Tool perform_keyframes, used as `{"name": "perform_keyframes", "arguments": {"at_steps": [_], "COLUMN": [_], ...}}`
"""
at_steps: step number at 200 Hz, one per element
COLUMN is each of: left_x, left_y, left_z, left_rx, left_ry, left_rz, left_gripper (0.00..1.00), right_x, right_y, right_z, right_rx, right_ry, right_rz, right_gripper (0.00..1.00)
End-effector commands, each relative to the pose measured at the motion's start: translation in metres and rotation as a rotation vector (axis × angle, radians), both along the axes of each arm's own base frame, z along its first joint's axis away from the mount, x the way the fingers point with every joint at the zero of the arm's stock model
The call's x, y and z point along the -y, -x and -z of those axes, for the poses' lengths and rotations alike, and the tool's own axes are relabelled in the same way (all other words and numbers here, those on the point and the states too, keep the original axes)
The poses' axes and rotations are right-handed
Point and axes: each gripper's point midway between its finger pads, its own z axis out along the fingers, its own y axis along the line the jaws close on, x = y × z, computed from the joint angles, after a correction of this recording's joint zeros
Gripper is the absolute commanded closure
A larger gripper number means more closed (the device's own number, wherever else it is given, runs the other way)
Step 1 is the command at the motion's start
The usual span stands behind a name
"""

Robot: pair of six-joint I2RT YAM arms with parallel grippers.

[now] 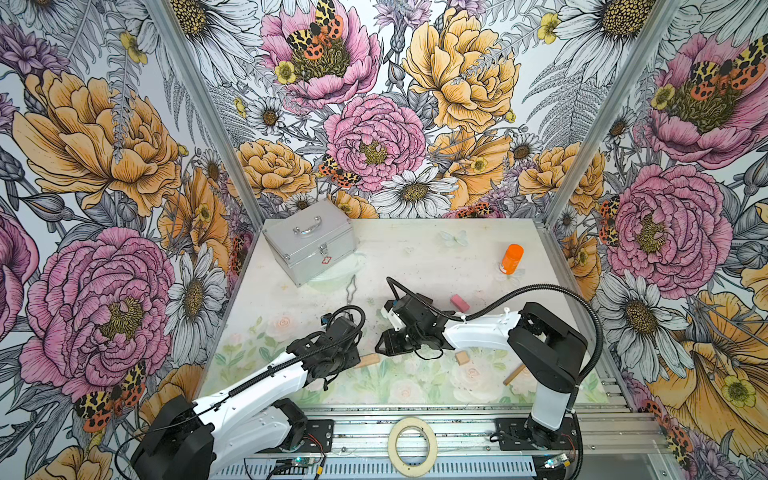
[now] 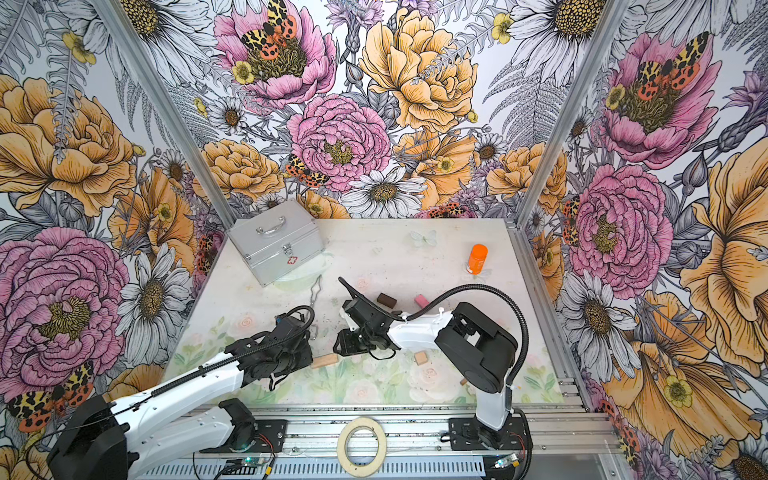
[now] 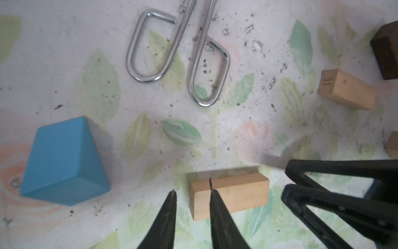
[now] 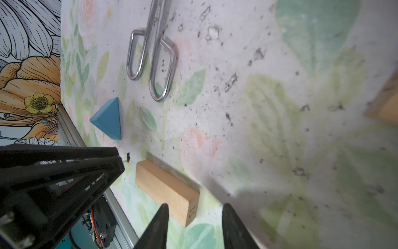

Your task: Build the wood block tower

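Observation:
A tan bar (image 3: 230, 198) lies flat on the mat, seen in both top views (image 1: 368, 359) (image 2: 325, 360). My left gripper (image 3: 192, 193) hovers open over one end of it, one fingertip (image 3: 212, 194) in front of its face. My right gripper (image 4: 195, 207) is open around the bar's other end (image 4: 191, 212), not touching it. A blue block (image 3: 64, 161) sits to one side. Loose on the mat are a second tan bar (image 3: 346, 89), a dark brown bar (image 2: 386, 299), a pink bar (image 1: 459, 302) and a tan cube (image 1: 461, 357). No tower is in view.
Silver tongs (image 3: 178, 54) lie just beyond the bar. At the back left stands a silver case (image 1: 309, 245), at the back right an orange bottle (image 1: 512, 258). A thin wooden stick (image 1: 515, 374) lies by the right arm's base, and a tape ring (image 1: 411, 446) on the front rail.

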Motion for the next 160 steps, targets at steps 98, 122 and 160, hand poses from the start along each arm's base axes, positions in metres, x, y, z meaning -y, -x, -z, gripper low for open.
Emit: {"name": "perform_keyframes", "arguments": {"at_steps": [98,122,160], "left_x": [0.013,0.014,0.016], "left_y": [0.005,0.008,0.007], "left_z": [0.013,0.017,0.019], "left_rx": [-0.031,-0.05,-0.045], "left_ry": [0.049,0.053,0.07], "left_rz": [0.037,0.042,0.046], "left_gripper": [0.7,0.69,0.69], "right_x": [-0.006,-0.007,-0.007], "right_y": [0.01,0.012,0.014], "right_z": [0.004,0.005,0.006], "right_rx": [-0.023,-0.034,-0.039], "right_ry": [-0.006,-0.007,-0.005], "right_rz": [-0.015,-0.02,-0.022], "right_gripper": [0.57,0.57,0.57]}}
